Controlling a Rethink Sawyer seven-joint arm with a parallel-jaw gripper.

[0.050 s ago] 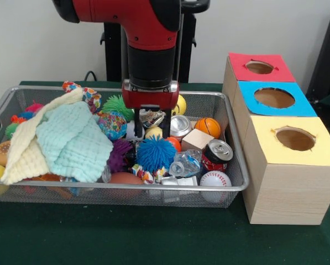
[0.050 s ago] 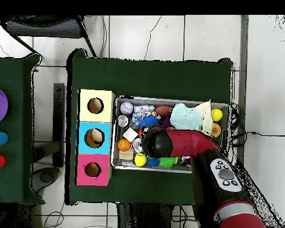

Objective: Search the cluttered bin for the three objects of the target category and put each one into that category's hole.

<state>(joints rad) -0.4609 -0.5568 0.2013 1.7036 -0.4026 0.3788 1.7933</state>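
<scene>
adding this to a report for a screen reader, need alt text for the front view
A red and black arm's gripper reaches down into a wire bin crowded with balls, cans and cloths. Beside the bin stands a wooden box with three round holes, topped red, blue and yellow.

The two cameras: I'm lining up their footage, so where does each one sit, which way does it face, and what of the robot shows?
Front view: raised, across the table, facing the wire bin and three boxes; the red arm comes down, gripper among the clutter.
Overhead view: above the table, looking straight down; the arm reaches up from the bottom edge over the bin.
Shared: the bin, the yellow-topped box, the mint cloth, the mini basketball.
</scene>
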